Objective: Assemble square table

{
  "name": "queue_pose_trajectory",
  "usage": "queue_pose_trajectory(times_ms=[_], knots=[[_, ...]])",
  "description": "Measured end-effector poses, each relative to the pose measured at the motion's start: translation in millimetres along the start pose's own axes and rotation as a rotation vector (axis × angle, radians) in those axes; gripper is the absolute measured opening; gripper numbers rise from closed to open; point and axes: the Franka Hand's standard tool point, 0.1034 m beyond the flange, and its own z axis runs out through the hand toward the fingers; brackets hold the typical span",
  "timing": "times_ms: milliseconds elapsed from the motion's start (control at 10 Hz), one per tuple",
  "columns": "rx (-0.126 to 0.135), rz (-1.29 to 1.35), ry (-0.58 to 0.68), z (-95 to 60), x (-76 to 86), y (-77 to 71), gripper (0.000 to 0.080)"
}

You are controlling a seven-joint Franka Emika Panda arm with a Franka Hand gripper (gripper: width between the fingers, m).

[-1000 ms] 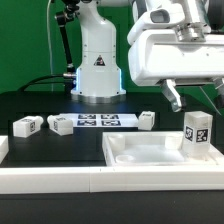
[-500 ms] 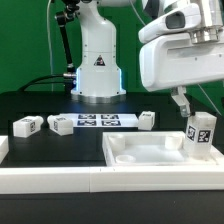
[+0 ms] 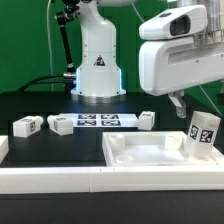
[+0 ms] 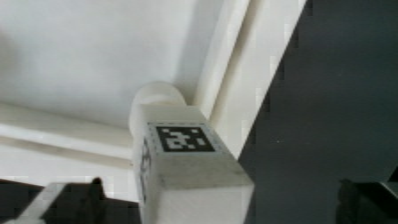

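Observation:
The square slab (image 3: 135,160) lies at the exterior view's right, raised rim up. One white block leg (image 3: 203,132) stands in its near right corner, leaning a little, its tag facing the camera. My gripper (image 3: 197,108) hangs just above that leg, open. In the wrist view the leg (image 4: 187,150) rises from the slab's corner (image 4: 71,60) between my two dark fingertips (image 4: 71,200), which stand wide apart and clear of it; the gripper (image 4: 228,205) is centred over it. Three other legs lie on the black table: (image 3: 27,125), (image 3: 60,124), (image 3: 147,119).
The marker board (image 3: 97,121) lies flat in front of the arm's white base (image 3: 97,70). A long white rail (image 3: 60,182) runs along the table's front edge, and another rail end (image 3: 3,148) shows at the exterior view's left.
My gripper has turned nearly in place. The leg on the slab has stayed in its corner and now leans.

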Motion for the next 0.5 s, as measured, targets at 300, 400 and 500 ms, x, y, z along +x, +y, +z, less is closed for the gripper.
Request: queue_pose_trajectory(times_ms=[300, 400, 500], knots=[[-0.004, 0.026, 0.003, 0.0, 0.0, 1.2, 0.0649], [-0.019, 0.063, 0.004, -0.1, 0.2, 2.2, 0.0649], [-0.044, 0.089, 0.039, -0.1, 5.2, 2.3, 0.0649]])
